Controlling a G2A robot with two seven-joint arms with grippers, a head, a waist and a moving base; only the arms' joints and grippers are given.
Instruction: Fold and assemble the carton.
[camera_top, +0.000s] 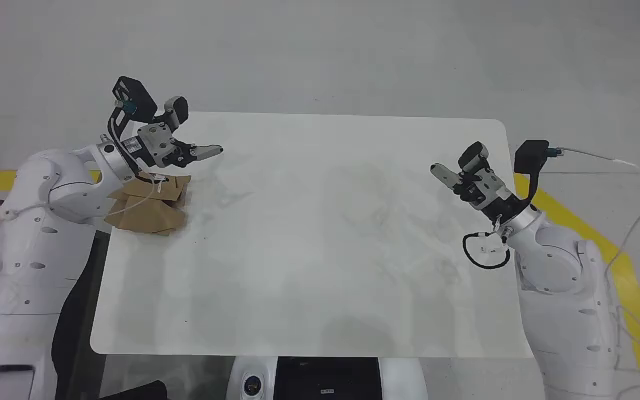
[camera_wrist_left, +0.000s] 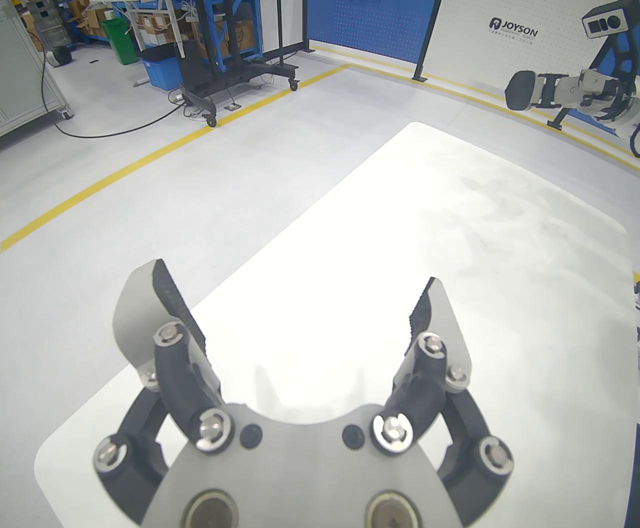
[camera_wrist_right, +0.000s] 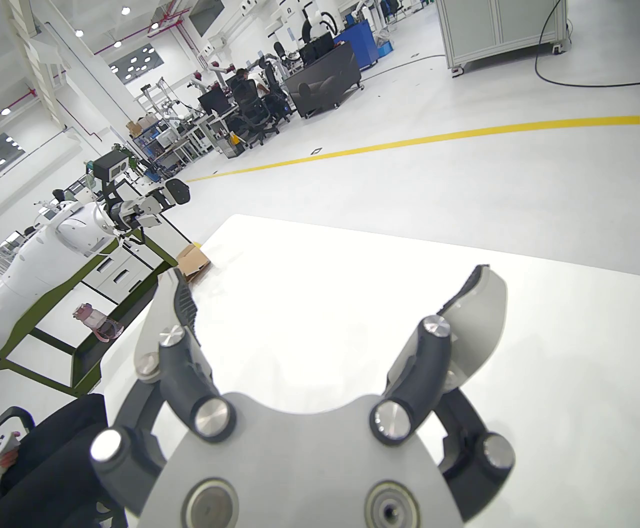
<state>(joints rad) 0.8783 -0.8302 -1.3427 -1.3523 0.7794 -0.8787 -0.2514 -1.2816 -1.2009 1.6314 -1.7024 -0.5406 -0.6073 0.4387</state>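
The brown cardboard carton (camera_top: 150, 207) is seen lying loose at the left edge of the white table (camera_top: 330, 260), under the left arm, while the left gripper (camera_top: 212, 151) and the right gripper (camera_top: 438, 171) are held wide open and empty, so the folding seems not yet started.
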